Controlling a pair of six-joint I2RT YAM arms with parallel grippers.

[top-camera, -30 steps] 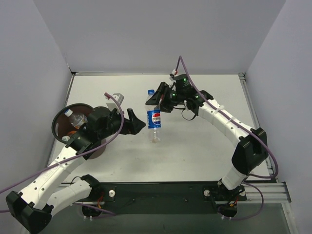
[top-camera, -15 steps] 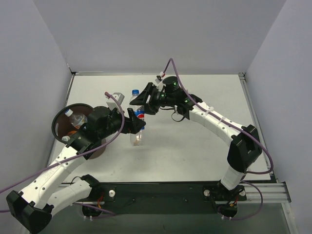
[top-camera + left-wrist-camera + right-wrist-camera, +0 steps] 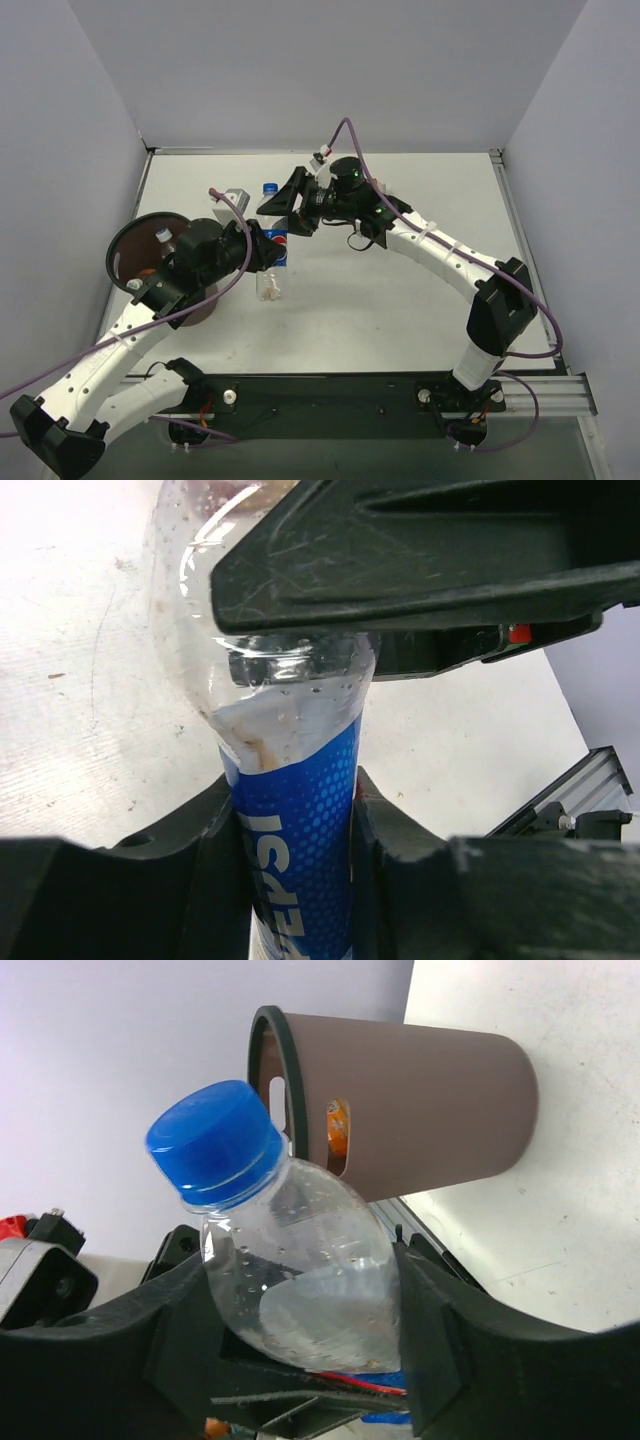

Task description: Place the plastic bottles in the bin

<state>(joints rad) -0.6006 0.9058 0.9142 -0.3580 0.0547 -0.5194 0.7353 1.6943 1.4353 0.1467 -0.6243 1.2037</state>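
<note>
Nearest you, your left gripper has just clamped shut. A second ago its jaws stood wide and clear of the Pepsi bottle; now its fingers press on either side of the blue label. The bottle hangs tilted above the table, cap toward the back and base toward the front, and seems to be clear of the surface.

Just beyond, your right gripper has carried the bottle leftward to this meeting point. It is still pinched on the clear shoulder below the blue cap. Both grippers hold the same bottle, so you are mid-handover.

To the left sits the bin, close beside your left arm, with an orange bottle and a white-capped bottle already inside.

This looks like the last bottle, as no other is in sight on the table. Next, the right jaws probably need to let go before the left arm swings away. If you pull early, the bottle may twist or slip in the left grip.
</note>
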